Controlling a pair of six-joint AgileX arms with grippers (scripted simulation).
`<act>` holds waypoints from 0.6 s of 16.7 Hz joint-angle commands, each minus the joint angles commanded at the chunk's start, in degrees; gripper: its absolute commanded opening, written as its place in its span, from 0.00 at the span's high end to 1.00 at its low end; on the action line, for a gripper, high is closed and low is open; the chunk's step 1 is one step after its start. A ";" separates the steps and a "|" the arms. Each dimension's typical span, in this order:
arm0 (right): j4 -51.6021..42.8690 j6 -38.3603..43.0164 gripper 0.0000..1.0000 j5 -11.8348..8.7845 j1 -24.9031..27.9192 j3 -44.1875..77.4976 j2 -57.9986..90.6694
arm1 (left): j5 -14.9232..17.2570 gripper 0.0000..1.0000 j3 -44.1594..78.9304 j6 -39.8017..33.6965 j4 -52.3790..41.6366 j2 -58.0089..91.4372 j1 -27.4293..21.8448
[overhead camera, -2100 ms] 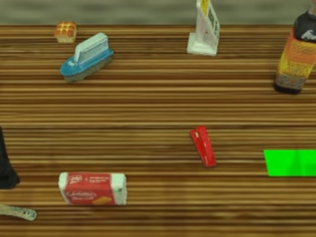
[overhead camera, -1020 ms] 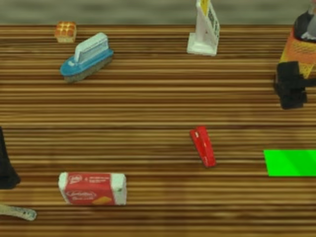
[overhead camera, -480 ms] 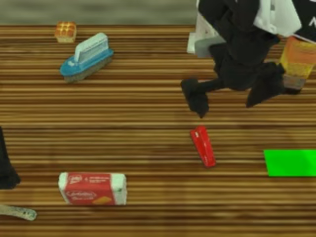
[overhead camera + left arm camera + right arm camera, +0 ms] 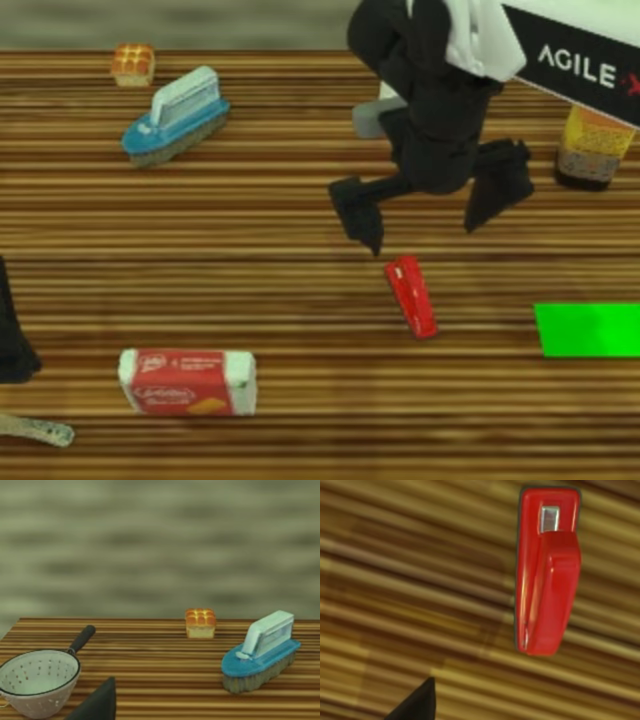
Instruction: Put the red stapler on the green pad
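From above, I am hanging my right gripper (image 4: 425, 215) over the table (image 4: 300, 290) with its fingers spread wide and holding nothing. The red stapler (image 4: 411, 295) is lying flat on the wood just below the span of my fingertips, closer to the left finger (image 4: 358, 212) than to the right one, and touching neither. The green pad (image 4: 588, 329) is lying well off past my right finger, at the table's right edge, with bare wood between it and the stapler. My left gripper (image 4: 15, 350) is parked at the far left edge, well apart from all this; I cannot tell how its fingers stand.

I judge I am in the approach step, before any grasp. The next move calls for centring my fingers over the stapler's narrow body, keeping their present turn to straddle it across its width, then lowering.

My left wrist view is showing only things far from the work: a blue brush (image 4: 261, 651), a small bread loaf (image 4: 200, 623) and a white colander (image 4: 39, 679).

My right wrist view is looking straight down on the stapler (image 4: 547, 572): glossy, bright red, long and narrow, with a small metal window near one end. One dark fingertip (image 4: 417, 702) of mine is showing beside it, clear of the stapler.
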 joint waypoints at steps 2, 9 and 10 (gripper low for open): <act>0.12 -0.05 0.00 -0.02 -0.29 -0.14 -0.11 | 0.00 0.00 0.00 0.00 0.00 0.00 0.00; 12.33 0.03 0.00 0.03 -0.03 -8.82 3.15 | 0.00 0.00 0.00 0.00 0.00 0.00 0.00; 14.92 0.08 0.00 0.04 0.02 -10.58 3.87 | 0.00 0.00 0.00 0.00 0.00 0.00 0.00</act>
